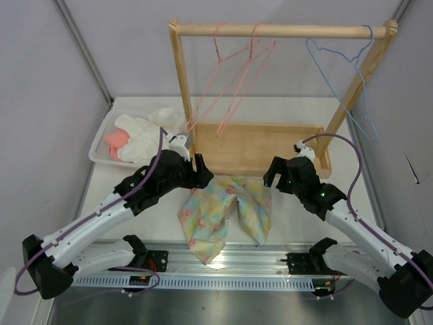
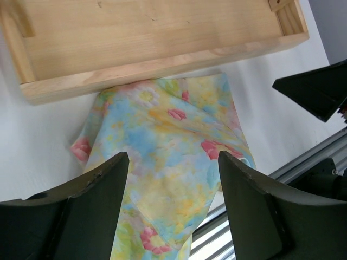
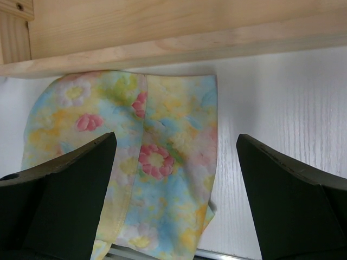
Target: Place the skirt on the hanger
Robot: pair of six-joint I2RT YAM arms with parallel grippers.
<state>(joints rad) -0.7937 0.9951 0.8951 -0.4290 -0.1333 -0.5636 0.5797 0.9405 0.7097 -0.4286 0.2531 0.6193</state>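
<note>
The left gripper (image 2: 172, 189) is seen with its jaws spread wide and nothing clamped between them. The skirt (image 2: 168, 135) lies on the tabletop (image 2: 38, 157) beneath the gap. The right gripper (image 3: 176, 173) is likewise held wide apart and empty, above the skirt's right part. In the top view both grippers are poised well above the skirt's far edge, the left one at its left corner and the right one at its right corner.

The skirt is spread near the middle of the tabletop's near edge. Its far edge is laid against the front wall of the rack's base (image 1: 264, 145), and its lower end is draped over the near edge onto the metal rail (image 1: 270, 261).

The hanger (image 1: 331, 55) is hung by its hook at the right end of the rod (image 1: 284, 30), well apart from the skirt. Pink hangers (image 1: 233, 74) are hung nearer the rod's middle. By the tabletop's left edge a bin (image 1: 99, 147) is set, holding a white cloth (image 1: 142, 135) and a coral cloth (image 1: 116, 139).
</note>
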